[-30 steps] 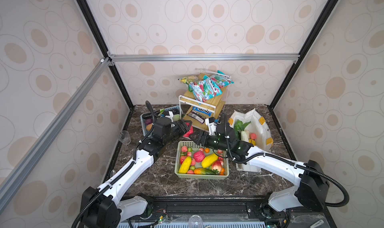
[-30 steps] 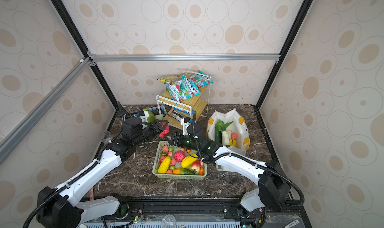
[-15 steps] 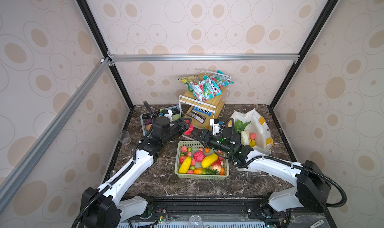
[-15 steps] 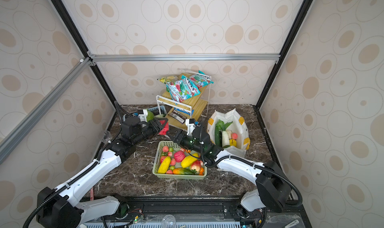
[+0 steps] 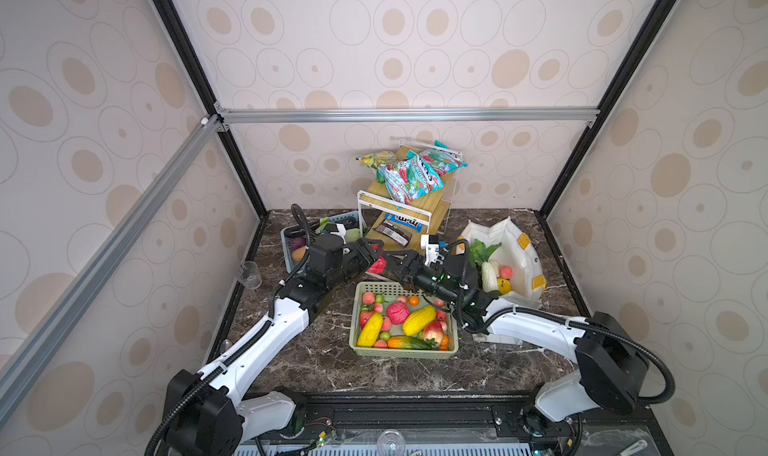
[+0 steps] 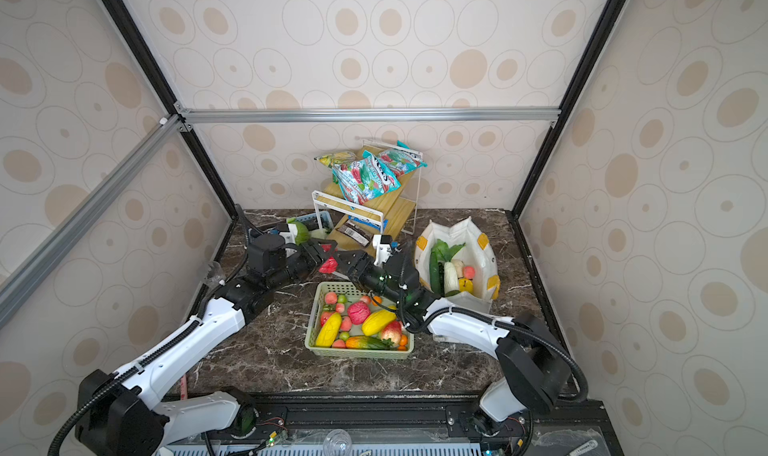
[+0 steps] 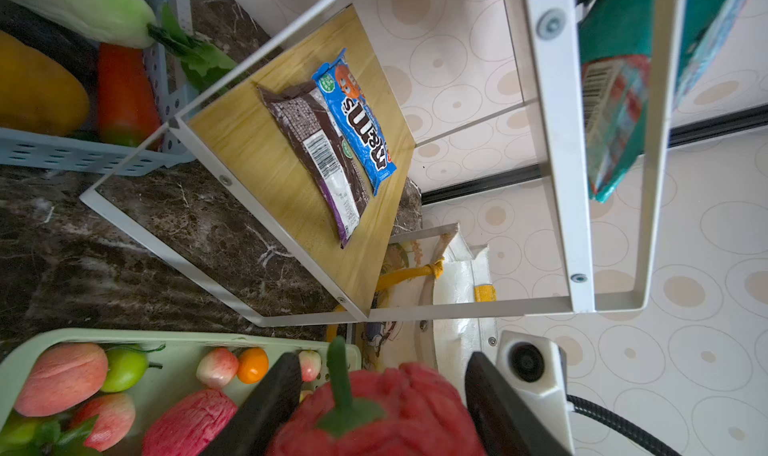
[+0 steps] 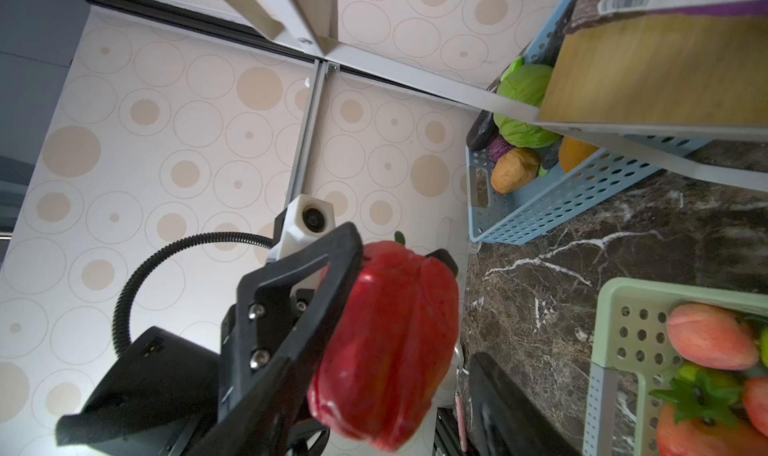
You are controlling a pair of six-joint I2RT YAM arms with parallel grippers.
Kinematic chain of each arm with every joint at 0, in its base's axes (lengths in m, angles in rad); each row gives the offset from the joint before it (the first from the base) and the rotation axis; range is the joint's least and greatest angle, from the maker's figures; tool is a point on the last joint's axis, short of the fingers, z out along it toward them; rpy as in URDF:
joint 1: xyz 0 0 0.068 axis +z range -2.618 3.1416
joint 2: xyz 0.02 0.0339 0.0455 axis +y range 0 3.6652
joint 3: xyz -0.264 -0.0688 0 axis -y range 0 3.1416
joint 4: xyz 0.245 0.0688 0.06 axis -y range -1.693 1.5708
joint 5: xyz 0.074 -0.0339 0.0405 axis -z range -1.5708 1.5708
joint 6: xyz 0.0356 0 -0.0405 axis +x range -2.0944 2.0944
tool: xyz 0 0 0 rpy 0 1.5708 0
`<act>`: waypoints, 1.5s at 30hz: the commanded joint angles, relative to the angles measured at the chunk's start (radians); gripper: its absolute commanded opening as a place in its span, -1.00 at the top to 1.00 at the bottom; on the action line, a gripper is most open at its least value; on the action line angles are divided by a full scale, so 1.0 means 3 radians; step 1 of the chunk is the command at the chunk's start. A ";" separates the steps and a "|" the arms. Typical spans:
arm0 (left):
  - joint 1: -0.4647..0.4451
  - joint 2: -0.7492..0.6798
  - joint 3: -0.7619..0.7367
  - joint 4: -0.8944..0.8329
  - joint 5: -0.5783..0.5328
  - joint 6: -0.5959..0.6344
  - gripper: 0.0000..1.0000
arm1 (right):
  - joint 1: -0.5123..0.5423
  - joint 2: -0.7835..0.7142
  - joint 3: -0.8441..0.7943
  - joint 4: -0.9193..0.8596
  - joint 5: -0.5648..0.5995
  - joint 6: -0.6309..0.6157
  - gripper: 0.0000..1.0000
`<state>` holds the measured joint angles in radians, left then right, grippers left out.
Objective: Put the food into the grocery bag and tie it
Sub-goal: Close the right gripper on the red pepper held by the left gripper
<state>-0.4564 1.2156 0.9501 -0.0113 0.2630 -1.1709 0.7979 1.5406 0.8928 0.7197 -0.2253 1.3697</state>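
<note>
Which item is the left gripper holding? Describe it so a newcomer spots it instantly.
Start at the pale green basket of fruit in the middle and look just behind its far rim. There the left gripper clamps a glossy red bell pepper with a green stem. It is the only food held in the air rather than lying in a container.

On the marble desk (image 5: 316,362), the green plastic lattice basket (image 5: 405,353) sits near-centre; the wooden two-tier rack (image 5: 426,206) stands behind it, the blue plastic lattice basket (image 5: 285,246) far left, the white tote bag (image 5: 524,260) far right.
</note>
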 commanded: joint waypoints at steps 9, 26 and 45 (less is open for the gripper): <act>-0.0012 0.0084 -0.0081 0.0263 -0.0035 -0.0393 -0.23 | -0.0006 0.0304 0.0093 0.0603 -0.0068 0.0695 -0.31; -0.0103 0.0105 -0.0276 0.0417 -0.0233 -0.0886 -0.22 | 0.0154 0.0564 0.0075 0.1035 0.0365 0.1773 -0.31; -0.0151 0.0003 -0.0289 0.0220 -0.0486 -0.0855 -0.38 | 0.0199 0.0479 -0.0111 0.1059 0.0411 0.1914 -0.04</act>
<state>-0.4808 1.2392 0.8669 0.0895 0.1238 -1.4223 0.8471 1.7054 0.8783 0.9890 -0.1001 1.8816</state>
